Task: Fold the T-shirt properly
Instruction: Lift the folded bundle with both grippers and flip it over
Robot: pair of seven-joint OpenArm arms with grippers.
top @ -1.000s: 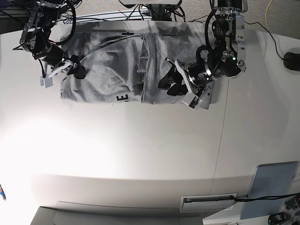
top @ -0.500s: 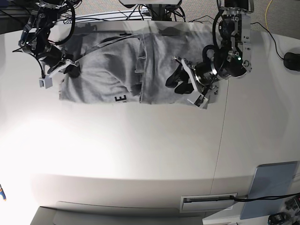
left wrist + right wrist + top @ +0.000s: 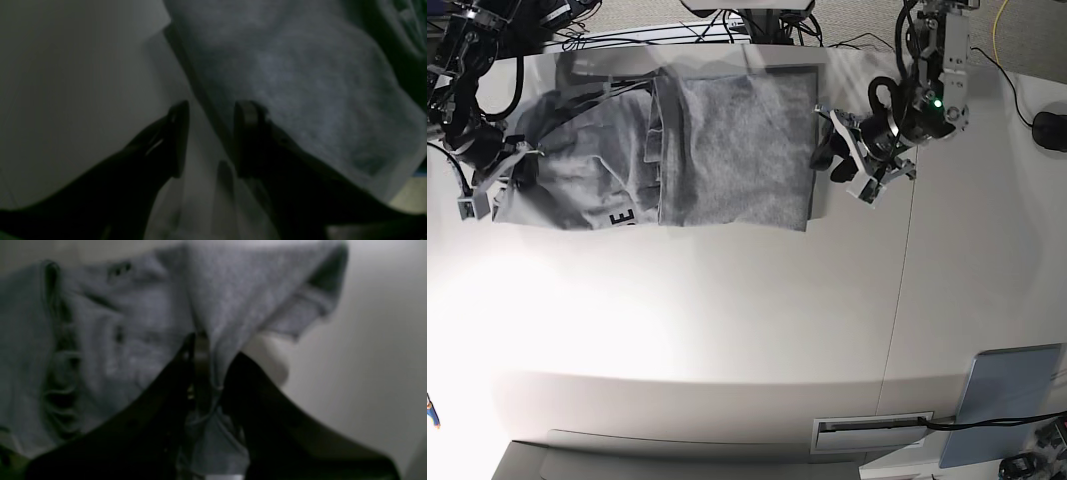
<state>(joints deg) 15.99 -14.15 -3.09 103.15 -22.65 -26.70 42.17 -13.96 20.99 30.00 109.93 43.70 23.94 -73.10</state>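
The heather-grey T-shirt point(image 3: 737, 150) lies partly folded at the back of the table, with a bit of black lettering point(image 3: 624, 217) showing at its front edge. My right gripper point(image 3: 519, 168) is at the shirt's left end and is shut on a bunched fold of the T-shirt point(image 3: 133, 323); the cloth is pinched between the dark fingers point(image 3: 200, 366). My left gripper point(image 3: 832, 160) stands open just off the shirt's right edge. In the left wrist view the T-shirt point(image 3: 300, 83) lies by one finger point(image 3: 247, 133), with bare table in the gap.
Cables point(image 3: 727, 30) run along the table's back edge behind the shirt. A black object point(image 3: 1052, 130) sits at the far right edge. A grey-blue board point(image 3: 1012, 400) lies at the front right, next to a slot point(image 3: 872, 430).
My right gripper shut on the shirt's left end and pulled the whole shirt to the left. My left gripper came off the shirt and now stands beside its right edge.
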